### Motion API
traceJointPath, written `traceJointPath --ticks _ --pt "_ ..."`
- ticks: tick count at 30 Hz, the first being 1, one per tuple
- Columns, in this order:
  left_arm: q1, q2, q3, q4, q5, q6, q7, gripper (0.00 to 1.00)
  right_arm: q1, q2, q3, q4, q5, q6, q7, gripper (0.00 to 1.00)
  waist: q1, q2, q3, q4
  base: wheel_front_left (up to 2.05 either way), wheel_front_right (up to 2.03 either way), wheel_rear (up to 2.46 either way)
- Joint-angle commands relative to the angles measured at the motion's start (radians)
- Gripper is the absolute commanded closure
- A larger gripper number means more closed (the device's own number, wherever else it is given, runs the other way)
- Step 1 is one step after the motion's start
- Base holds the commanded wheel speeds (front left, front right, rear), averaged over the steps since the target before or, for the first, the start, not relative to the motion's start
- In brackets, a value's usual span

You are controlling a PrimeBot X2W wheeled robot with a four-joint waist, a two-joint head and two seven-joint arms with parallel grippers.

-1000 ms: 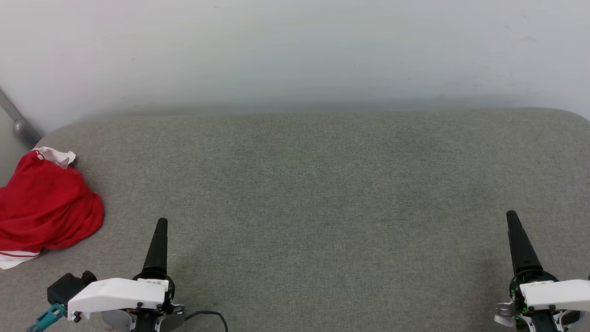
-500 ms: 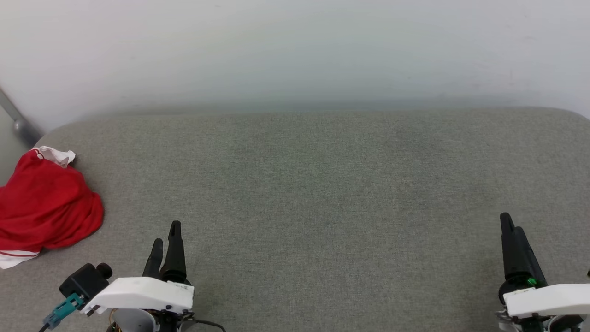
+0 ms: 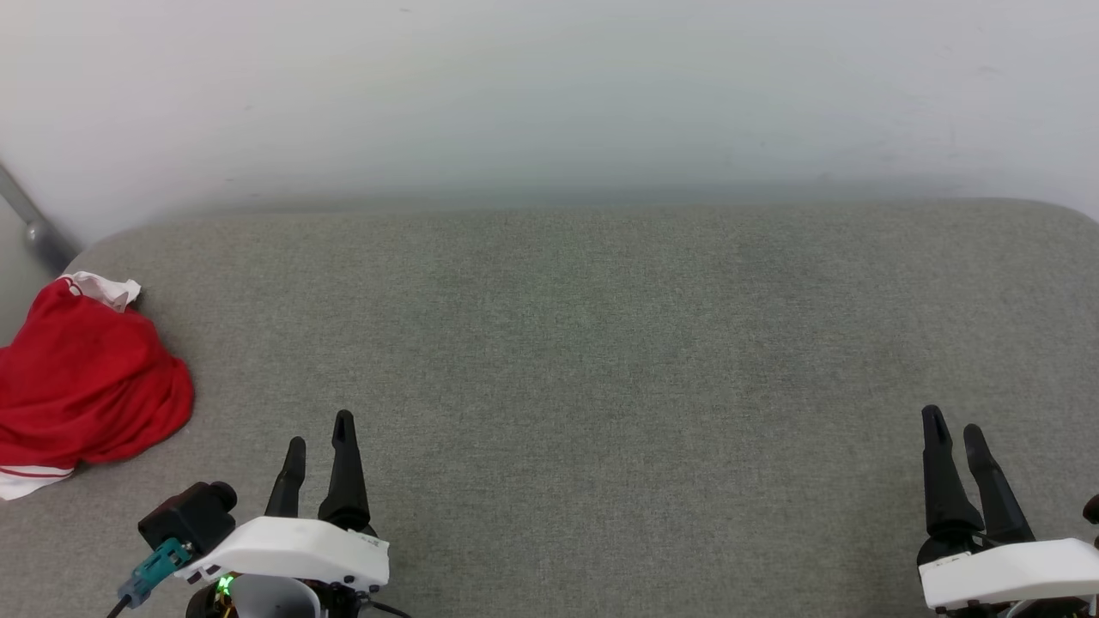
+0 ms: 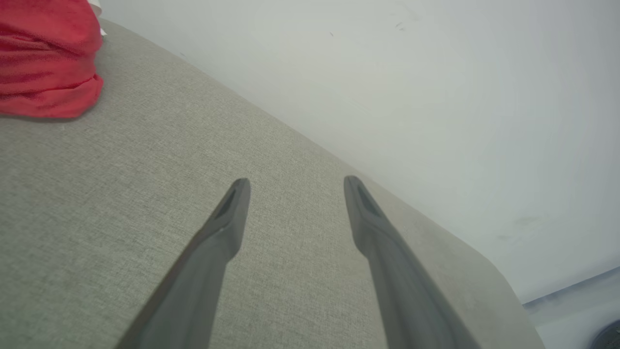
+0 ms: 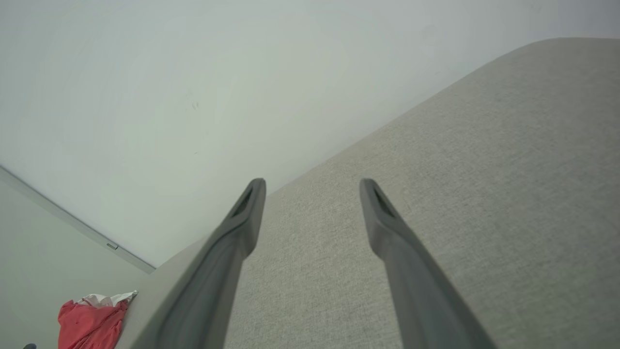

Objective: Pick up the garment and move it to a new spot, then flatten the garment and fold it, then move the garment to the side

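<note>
Moved: left gripper (image 3: 319,429) and right gripper (image 3: 952,421) spread apart, empty. Garment (image 3: 86,386), nine o'clock, crumpled: single-layer pinch risked slipping.

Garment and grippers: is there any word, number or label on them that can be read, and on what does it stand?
None can be read.
The garment lies crumpled, showing plain red cloth and a white, red-striped edge; no print shows.
Tiny dark marks on the white housing behind the left gripper are too small to read.
The right gripper shows no lettering.
</note>
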Motion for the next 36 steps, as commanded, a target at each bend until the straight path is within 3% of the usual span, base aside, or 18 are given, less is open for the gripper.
traceJointPath --ticks 1,36 --pt "0.002 0.008 -0.005 -0.017 0.034 0.006 -0.010 0.00 0.000 0.000 0.002 -0.020 -0.035 0.000 -0.011 0.00 0.0000 -0.0001 0.000 0.000 0.00 0.00 0.00" --pt "0.047 0.018 -0.084 -0.049 0.404 0.035 -0.102 0.00 0.067 0.001 -0.001 -0.099 -0.378 0.000 -0.101 0.00 0.0000 -0.0001 0.003 0.004 0.00 0.00 0.00"
